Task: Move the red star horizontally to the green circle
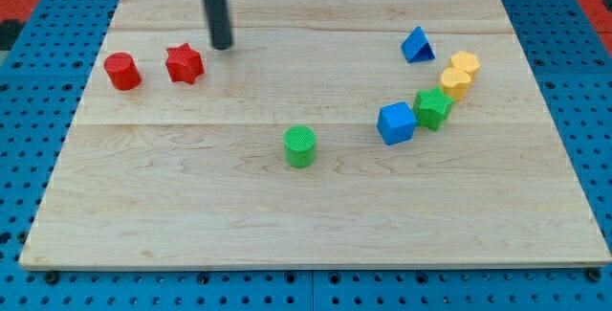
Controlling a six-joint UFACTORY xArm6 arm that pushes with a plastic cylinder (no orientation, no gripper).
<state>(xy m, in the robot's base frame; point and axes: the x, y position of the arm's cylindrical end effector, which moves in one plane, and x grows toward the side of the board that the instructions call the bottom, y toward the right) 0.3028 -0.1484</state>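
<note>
Red star, upright, intact.

- Red cylinder: toward the view's left of my tip and slightly lower, well apart from it.
- Blue triangular block: far to the view's right of my tip, level with it.
- Two yellow blocks: farther right, touching each other.
- Green star: right of and below my tip, just under the yellow pair.
- Blue cube: touching the green star's left side.
- Wooden board: beneath all the blocks.
</note>
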